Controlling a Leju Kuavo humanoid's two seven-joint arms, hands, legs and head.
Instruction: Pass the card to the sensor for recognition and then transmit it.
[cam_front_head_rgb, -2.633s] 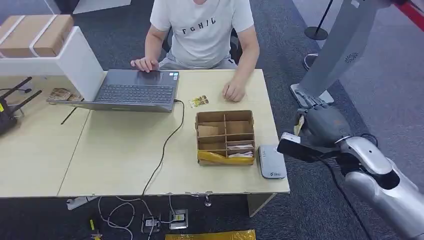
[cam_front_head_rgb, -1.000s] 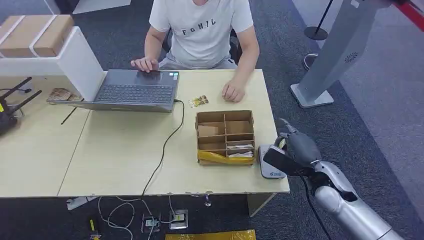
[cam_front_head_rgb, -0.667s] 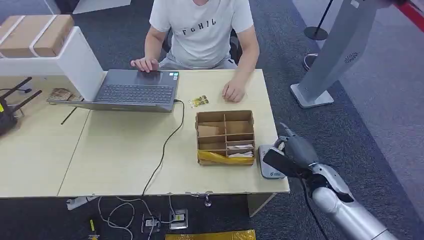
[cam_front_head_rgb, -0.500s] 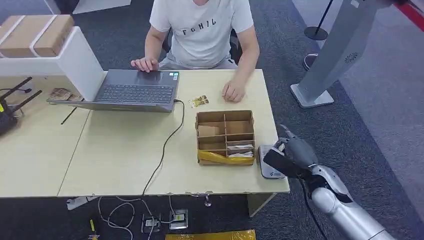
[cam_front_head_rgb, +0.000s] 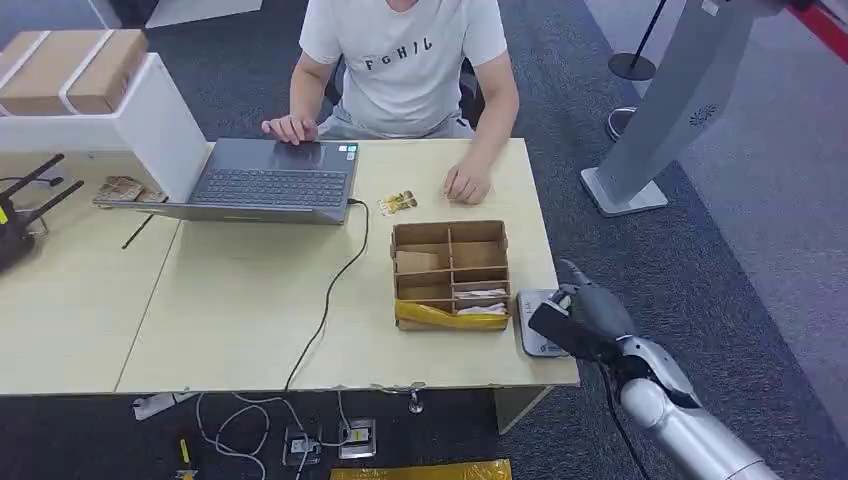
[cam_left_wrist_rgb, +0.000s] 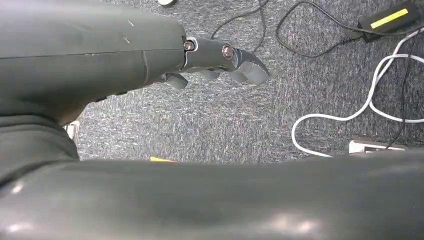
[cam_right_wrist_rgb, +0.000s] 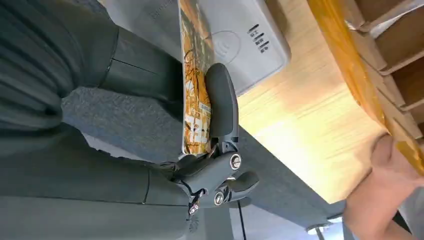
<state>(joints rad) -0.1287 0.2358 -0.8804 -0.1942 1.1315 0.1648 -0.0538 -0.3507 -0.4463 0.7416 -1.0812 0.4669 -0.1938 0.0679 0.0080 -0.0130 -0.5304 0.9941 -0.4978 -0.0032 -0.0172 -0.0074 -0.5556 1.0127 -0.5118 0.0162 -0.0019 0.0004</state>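
Card (cam_right_wrist_rgb: 196, 95), thin, stiff, light and likely slippery, sits pinched edge-on in right hand (cam_front_head_rgb: 590, 312) over sensor (cam_front_head_rgb: 538, 322) at table's 4 o'clock corner; left hand (cam_left_wrist_rgb: 220, 60) hangs loosely curled, holding nothing.

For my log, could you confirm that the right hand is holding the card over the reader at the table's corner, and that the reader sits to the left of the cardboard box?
Not quite: the reader sits to the right of the box, as the head view shows. The rest holds: the right hand holds the card over the reader at the table's corner.
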